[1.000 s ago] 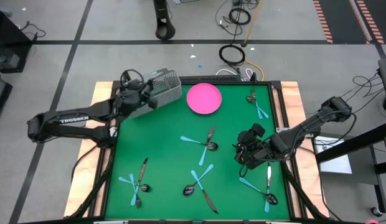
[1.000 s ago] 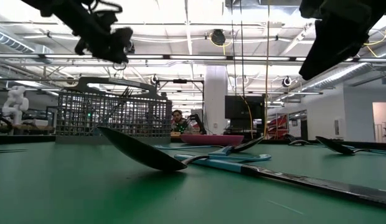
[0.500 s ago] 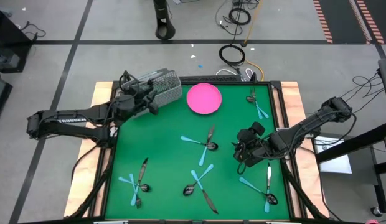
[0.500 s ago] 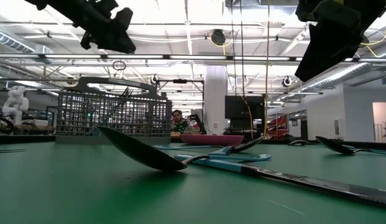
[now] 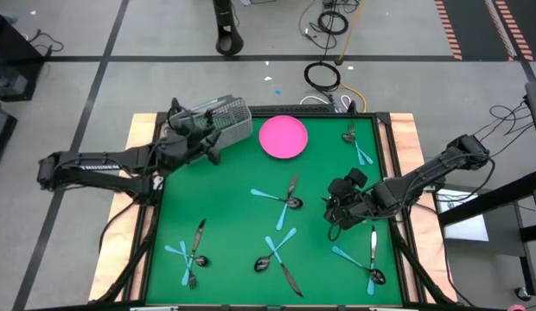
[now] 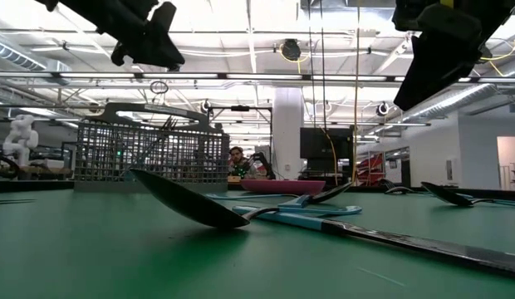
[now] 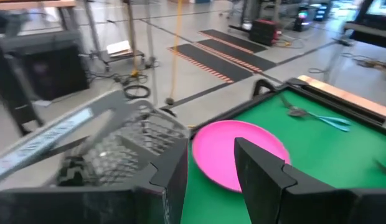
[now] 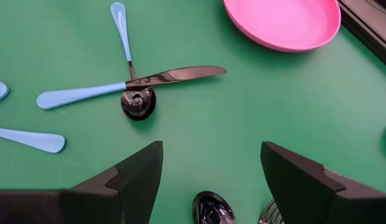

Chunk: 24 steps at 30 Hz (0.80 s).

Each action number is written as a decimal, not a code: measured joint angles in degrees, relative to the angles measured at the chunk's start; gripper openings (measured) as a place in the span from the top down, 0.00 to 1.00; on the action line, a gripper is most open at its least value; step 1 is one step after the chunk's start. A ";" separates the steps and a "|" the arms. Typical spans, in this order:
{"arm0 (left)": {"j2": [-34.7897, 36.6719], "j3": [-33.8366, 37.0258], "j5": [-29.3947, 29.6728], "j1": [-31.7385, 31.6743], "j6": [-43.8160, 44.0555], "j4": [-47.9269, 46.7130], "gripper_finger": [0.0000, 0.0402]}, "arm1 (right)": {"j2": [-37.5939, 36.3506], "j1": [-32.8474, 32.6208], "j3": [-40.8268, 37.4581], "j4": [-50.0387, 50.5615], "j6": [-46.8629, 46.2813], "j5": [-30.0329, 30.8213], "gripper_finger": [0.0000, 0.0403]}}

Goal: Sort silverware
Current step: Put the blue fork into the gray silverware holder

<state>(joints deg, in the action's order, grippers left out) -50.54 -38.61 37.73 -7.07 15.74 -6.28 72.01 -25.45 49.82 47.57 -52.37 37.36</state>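
**Both arms poised above the bench**

The left end effector (image 5: 213, 149) hovered beside the wire basket (image 5: 223, 121), fingers parted and empty. The right end effector (image 5: 336, 210) hung partly open, empty, over bare green bench (image 5: 233, 225). Silverware (image 5: 283, 197) lay scattered; the pink plate (image 5: 283, 136) sat near the far edge.

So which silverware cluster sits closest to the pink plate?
The centre cluster: a dark knife crossing two blue handles just below the pink plate. The small pile by the table's right edge lies farther from it.
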 joint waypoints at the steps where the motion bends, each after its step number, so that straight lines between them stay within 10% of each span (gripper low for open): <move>1: 0.00 0.00 -0.43 0.76 -0.02 0.25 0.67 | 0.00 0.00 0.00 0.00 0.17 0.00 0.35; 24: -2.10 0.04 -2.55 10.23 1.82 4.23 0.67 | 0.02 1.95 0.00 -2.59 5.23 1.42 0.35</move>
<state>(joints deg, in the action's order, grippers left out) -52.64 -38.57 35.18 3.16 17.56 -2.04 72.03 -23.51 49.82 44.98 -47.14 38.79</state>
